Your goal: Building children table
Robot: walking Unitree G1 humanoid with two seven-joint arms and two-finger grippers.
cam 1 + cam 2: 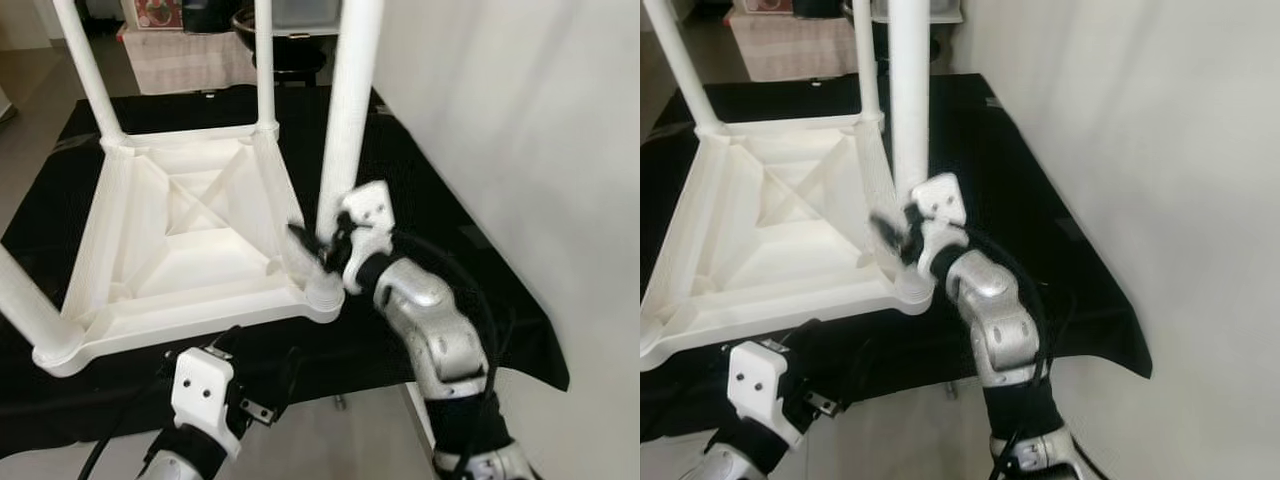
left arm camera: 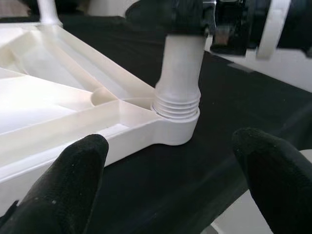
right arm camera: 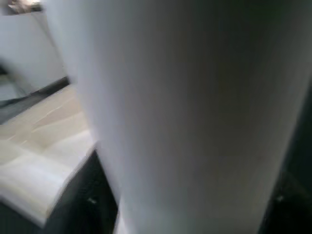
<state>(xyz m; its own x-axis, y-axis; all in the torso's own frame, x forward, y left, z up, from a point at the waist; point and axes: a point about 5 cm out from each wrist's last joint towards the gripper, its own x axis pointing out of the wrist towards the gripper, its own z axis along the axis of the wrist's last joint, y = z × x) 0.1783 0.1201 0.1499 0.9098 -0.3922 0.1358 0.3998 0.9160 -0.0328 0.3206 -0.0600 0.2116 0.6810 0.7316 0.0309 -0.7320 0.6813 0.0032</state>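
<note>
Gripping table leg [image 1: 345, 120]: right end effector [image 1: 318, 243]; thread [image 2: 176, 105] exposed.

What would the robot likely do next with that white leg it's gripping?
Probably keep twisting it in: the right gripper clasps the leg just above its socket, and threads show above the rim, so it looks not fully seated.

Overturned tabletop [image 1: 190, 250] lies underside-up on cloth [image 1: 440, 230], which covers the table. Legs stand upright at its corners: far left [image 1: 88, 70], far right [image 1: 264, 62], near left [image 1: 25, 300], near right [image 1: 350, 110]. Right end effector [image 1: 318, 245] at the near-right leg's base. Left end effector [image 2: 170, 175] before the tabletop's near edge. Wall [image 1: 530, 130] to the right.
</note>
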